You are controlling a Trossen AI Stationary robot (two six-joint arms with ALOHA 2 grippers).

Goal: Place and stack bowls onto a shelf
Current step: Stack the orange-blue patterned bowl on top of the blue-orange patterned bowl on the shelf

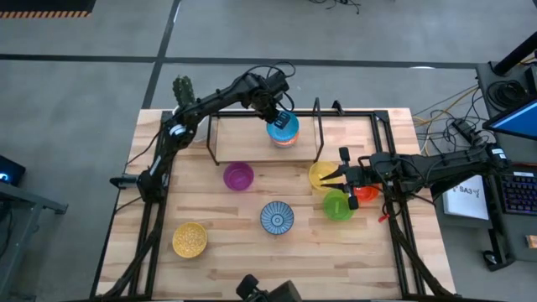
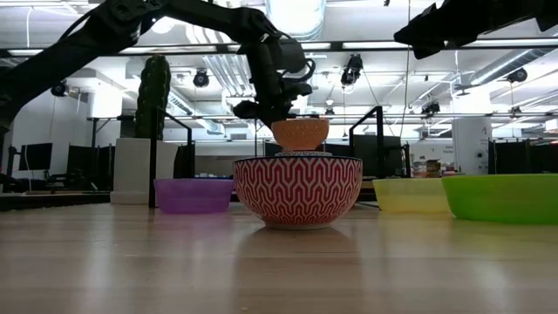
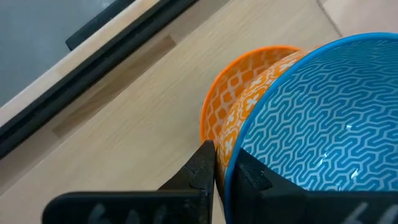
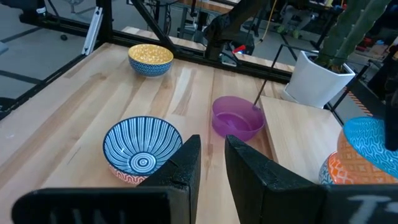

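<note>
On the shelf point(image 1: 252, 134) along the table's far edge, the left gripper point(image 3: 222, 171) pinches the rim of the blue bowl point(image 3: 323, 118), held above the orange bowl point(image 3: 233, 106). Near the right edge, the right gripper point(image 4: 208, 163) hovers, fingers slightly parted, holding nothing. No readable writing shows.

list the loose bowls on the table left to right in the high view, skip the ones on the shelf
yellow bowl → purple bowl → blue-and-white patterned bowl → second yellow bowl → green bowl → red-orange bowl, mostly hidden under the right tool.
</note>
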